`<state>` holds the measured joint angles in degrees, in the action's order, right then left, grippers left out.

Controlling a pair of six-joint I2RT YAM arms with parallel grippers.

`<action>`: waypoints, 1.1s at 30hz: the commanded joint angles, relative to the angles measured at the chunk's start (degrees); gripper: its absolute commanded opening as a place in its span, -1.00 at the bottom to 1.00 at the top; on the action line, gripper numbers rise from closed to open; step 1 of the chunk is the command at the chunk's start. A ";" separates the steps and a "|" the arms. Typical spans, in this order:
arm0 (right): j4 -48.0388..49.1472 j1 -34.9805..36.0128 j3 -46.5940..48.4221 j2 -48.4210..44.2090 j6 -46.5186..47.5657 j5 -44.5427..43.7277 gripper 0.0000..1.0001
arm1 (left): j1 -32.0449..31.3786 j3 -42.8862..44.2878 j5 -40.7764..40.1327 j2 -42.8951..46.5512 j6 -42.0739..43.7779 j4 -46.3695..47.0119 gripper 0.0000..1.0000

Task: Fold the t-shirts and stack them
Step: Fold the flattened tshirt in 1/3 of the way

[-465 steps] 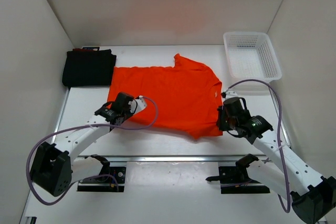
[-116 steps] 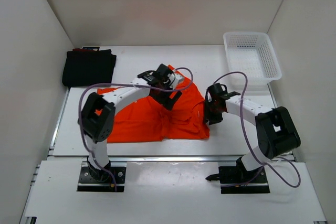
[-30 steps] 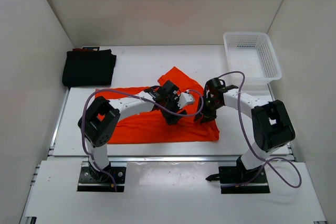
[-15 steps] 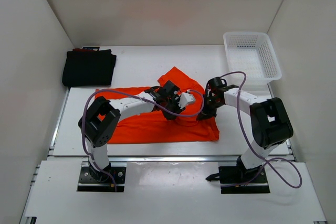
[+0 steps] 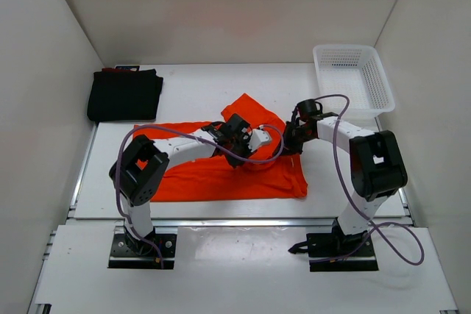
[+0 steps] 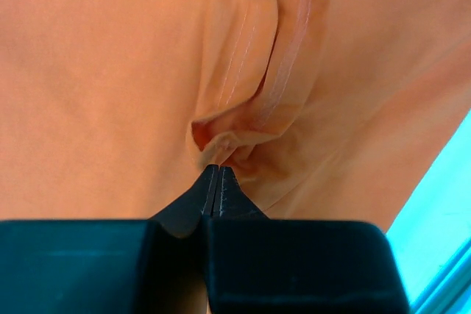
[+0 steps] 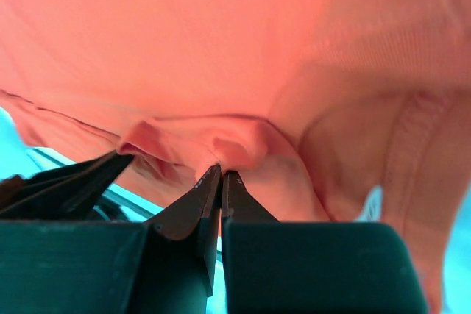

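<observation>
Cloth filled the near half of the table [image 5: 199,82]: the orange shirt [image 5: 199,178] lay there in a flat band, its right part heaped up toward the middle. At that heap the left claw [image 6: 213,169] was clenched on a small raised fold of the orange shirt, tips pressed together. Just to its right, the right claw [image 7: 218,170] was pinched tight on another pucker of the same cloth. Farther back on the left, well apart, a black shirt [image 5: 125,95] lay folded. A white mesh basket [image 5: 352,79] sat in the far right corner
</observation>
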<state>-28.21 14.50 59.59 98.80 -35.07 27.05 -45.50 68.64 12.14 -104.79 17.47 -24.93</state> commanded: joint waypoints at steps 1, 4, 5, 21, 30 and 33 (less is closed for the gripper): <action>4.20 -1.22 1.32 2.44 -2.54 4.15 -1.00 | 0.84 -2.71 -1.94 1.96 -0.25 1.02 -0.92; 5.44 -2.10 1.40 4.02 -3.42 5.38 -1.00 | 0.76 -4.74 -2.30 2.75 -0.51 1.28 -0.92; 5.36 -2.37 1.75 4.03 -3.43 5.64 -1.00 | 0.85 -5.35 -2.73 2.67 -0.69 1.20 -0.93; 9.83 -2.90 6.85 8.59 -6.76 7.05 -0.70 | 1.72 -1.76 -1.77 5.92 -1.74 -3.28 -0.76; 13.53 -5.53 8.96 8.86 -6.94 8.81 -0.30 | 1.02 3.42 2.18 6.18 -1.39 -4.69 -0.05; 14.32 -6.50 8.79 7.20 -5.89 8.64 -0.29 | -0.38 4.92 2.36 4.52 -1.39 -3.55 0.00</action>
<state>-16.97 9.15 66.52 108.66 -41.52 34.76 -44.58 70.98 12.05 -101.58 15.81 -29.32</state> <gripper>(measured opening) 0.357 0.492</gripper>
